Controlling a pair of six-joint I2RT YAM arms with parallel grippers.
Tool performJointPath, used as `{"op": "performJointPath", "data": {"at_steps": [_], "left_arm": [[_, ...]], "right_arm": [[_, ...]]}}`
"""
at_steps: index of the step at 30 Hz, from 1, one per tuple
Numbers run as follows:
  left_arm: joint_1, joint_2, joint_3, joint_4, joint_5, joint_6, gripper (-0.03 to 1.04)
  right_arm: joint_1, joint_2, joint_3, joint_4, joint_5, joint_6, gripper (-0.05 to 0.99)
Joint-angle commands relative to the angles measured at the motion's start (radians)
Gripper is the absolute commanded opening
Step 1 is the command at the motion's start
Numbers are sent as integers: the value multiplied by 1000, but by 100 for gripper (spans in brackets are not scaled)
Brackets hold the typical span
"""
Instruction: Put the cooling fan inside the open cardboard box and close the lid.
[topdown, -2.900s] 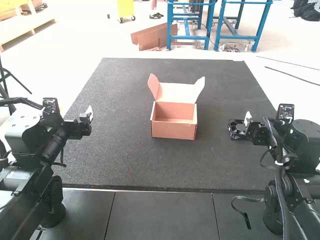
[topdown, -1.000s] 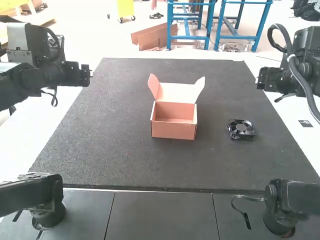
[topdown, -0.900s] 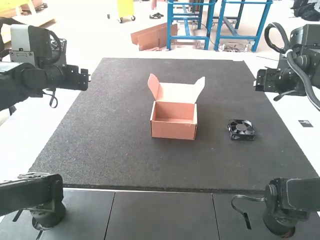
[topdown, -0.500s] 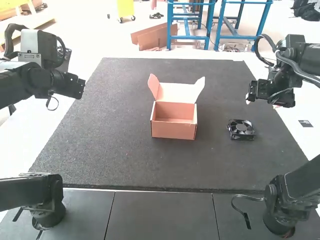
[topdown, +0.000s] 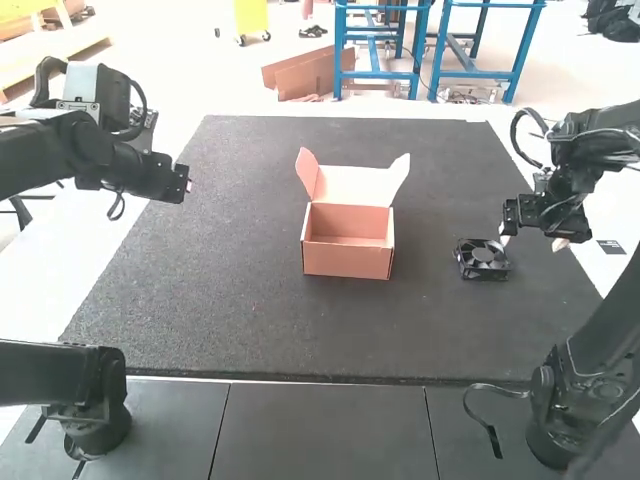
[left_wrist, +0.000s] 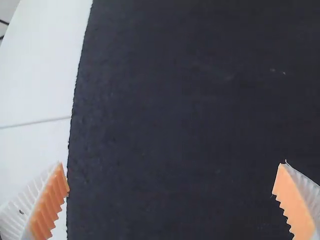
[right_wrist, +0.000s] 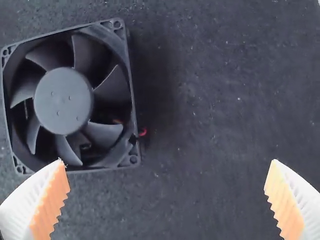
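The black square cooling fan (topdown: 483, 259) lies flat on the black mat, to the right of the cardboard box (topdown: 346, 243). The box stands open in the middle of the mat, its lid (topdown: 358, 181) upright at the back. My right gripper (topdown: 530, 234) hangs open just above the mat beside the fan's far right side. In the right wrist view the fan (right_wrist: 70, 127) lies off to one side of the gripper (right_wrist: 165, 200), with one fingertip (right_wrist: 47, 200) over its corner. My left gripper (topdown: 178, 186) is open above the mat's left part, with bare mat between its fingers (left_wrist: 47, 202).
The black mat (topdown: 250, 300) covers most of the table. Its left edge and the white tabletop (left_wrist: 35, 90) show in the left wrist view. There is free room on all sides of the box.
Both arms rose from their rest pose near the table's front. The right gripper then came down beside the fan, and the left gripper tilted down over the mat's left part.
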Motion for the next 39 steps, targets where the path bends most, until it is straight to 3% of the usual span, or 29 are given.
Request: {"op": "performJointPath", "data": {"at_steps": [1, 10, 28, 32, 36, 38, 39], "left_arm": [[3, 8, 49, 7, 30, -26, 97], [3, 8, 52, 8, 30, -27, 97], [3, 17, 52, 16, 29, -29, 97], [3, 17, 61, 5, 29, -29, 97], [3, 17, 76, -6, 29, -29, 97], [3, 17, 78, -9, 29, -29, 97], [3, 17, 79, -12, 27, -29, 97]], "right_arm": [[-5, 19, 41, 19, 11, -27, 90], [-8, 129, 62, 86, 57, -15, 90], [-2, 258, 62, 138, 77, -9, 89], [-2, 283, 62, 131, 71, -1, 67], [-5, 290, 62, 126, -18, 25, 16], [-2, 290, 64, 126, -45, 37, -2], [-2, 289, 64, 123, -53, 46, -1]]}}
